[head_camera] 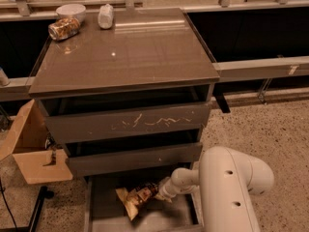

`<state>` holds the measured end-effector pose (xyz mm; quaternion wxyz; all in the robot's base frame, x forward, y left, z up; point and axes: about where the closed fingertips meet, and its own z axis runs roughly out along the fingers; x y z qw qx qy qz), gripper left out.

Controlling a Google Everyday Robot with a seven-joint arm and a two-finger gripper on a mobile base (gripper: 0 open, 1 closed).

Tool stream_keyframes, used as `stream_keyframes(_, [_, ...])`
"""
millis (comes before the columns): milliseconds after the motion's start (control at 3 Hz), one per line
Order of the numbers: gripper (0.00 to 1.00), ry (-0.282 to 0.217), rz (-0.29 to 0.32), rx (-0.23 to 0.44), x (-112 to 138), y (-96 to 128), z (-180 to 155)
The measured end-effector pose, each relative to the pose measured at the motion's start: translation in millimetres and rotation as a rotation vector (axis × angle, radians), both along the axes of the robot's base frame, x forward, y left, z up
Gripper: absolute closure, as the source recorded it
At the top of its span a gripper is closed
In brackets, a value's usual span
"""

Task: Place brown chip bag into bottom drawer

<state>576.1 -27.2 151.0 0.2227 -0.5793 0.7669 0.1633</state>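
- Your gripper [161,193] sits low inside the bottom drawer [104,208], at the end of the white arm [227,187] that reaches in from the right.
- The gripper meets the right end of the brown chip bag [137,197]. You cannot tell from this view whether it is clamped on the bag or only touching it.
- The brown chip bag lies on the drawer floor, roughly in the middle. It is tilted, with its pale yellow left end pointing toward the front of the drawer.
- The bottom drawer is pulled out, and its grey floor shows to the left of the bag.
- Above it you see the plain-fronted middle drawer [135,157], and above that the drawer with pale scratches [130,122]. Both stand slightly out from the cabinet.
- On the cabinet top [140,57], at the far left corner, you have a pale bowl [70,11], a small shiny can [63,28] on its side just in front of it, and a white wrapped packet [105,16] to their right.
- A cardboard box [34,149] stands on the floor at the cabinet's left side.
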Motion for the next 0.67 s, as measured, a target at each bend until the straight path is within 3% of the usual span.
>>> stream_keyframes(333, [1.0, 0.008, 0.003, -0.012, -2.4, -0.3, -6.0])
stream_keyframes(667, [0.83, 0.011, 0.011, -0.015, -3.8, 0.2, -5.9])
